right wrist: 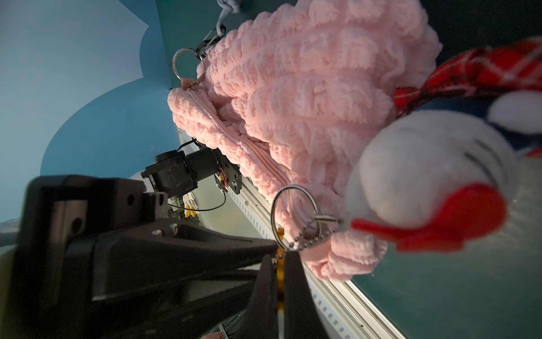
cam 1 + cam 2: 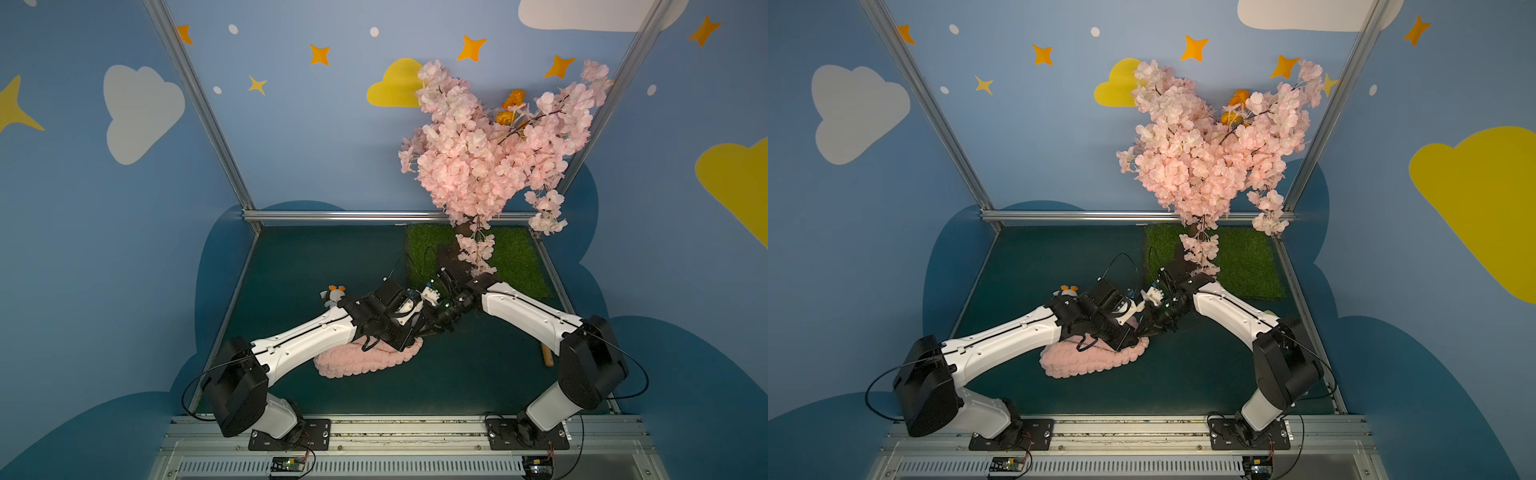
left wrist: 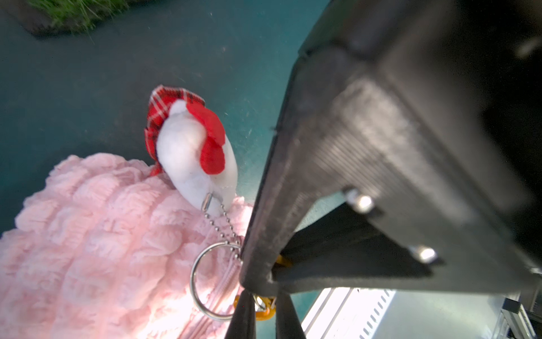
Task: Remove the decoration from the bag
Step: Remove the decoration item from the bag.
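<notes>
Top views, both of them, show the left arm [image 2: 307, 336] and right arm [image 2: 528, 311] leaning inward, wrists almost touching. The pink bag [image 2: 365, 365] lies on the dark teal tabletop [image 2: 316, 257] under the left wrist. A small white plush with orange tufts [image 2: 334, 293] sits just behind that wrist.

Left wrist view: the left gripper [image 3: 264, 305] has its fingers close together, with a sliver of metal and a yellow bit in the gap. Whether they clamp, I cannot tell. Just beside its tips a metal ring [image 3: 193, 281] hangs at the bag's zip edge. A ball chain [image 3: 223, 226] runs from the ring to the white plush charm [image 3: 187, 152], with its red felt piece and tartan scarf, farther out ahead. The right gripper [image 3: 275, 265] crosses in and meets the ring.

Right wrist view: the right gripper's fingers are pressed together at the ring's rim where the chain loops. Which of the two they pinch I cannot tell. The bag stretches away beyond the tips, the charm beside it.
</notes>
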